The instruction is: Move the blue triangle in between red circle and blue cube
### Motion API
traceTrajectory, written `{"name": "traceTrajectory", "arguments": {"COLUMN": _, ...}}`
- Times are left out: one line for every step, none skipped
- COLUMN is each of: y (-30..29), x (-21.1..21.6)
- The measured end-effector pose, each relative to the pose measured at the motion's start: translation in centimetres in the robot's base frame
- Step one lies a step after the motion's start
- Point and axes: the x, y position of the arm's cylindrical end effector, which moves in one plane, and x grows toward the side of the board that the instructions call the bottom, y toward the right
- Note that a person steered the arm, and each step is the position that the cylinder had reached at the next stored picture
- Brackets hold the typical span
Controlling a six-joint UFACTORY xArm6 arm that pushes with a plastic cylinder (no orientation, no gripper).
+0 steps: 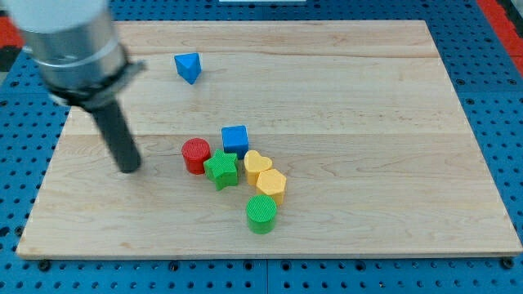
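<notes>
the green star (pixel 221 171) hides just the edge of red circle (pixel 195 154)

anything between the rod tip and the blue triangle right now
No. In the camera view, only bare wooden board lies between my tip and the blue triangle block; the triangle sits toward the view's top, to the right of the tip.

- I'm seeing my arm showing as a blurred grey metal cylinder (pixel 69 37).
- It's narrowing into a straight dark rod, ending at my tip (pixel 130 169).
</notes>
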Motion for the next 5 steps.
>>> {"name": "traceTrajectory", "arguments": {"y": 1.2, "x": -0.8}}
{"name": "traceTrajectory", "arguments": {"y": 5.2, "x": -2.2}}
{"name": "traceTrajectory", "arguments": {"y": 5.5, "x": -7.8}}
{"name": "traceTrajectory", "arguments": {"y": 6.9, "x": -16.9}}
{"name": "traceTrajectory", "arguments": {"y": 16.0, "x": -19.1}}
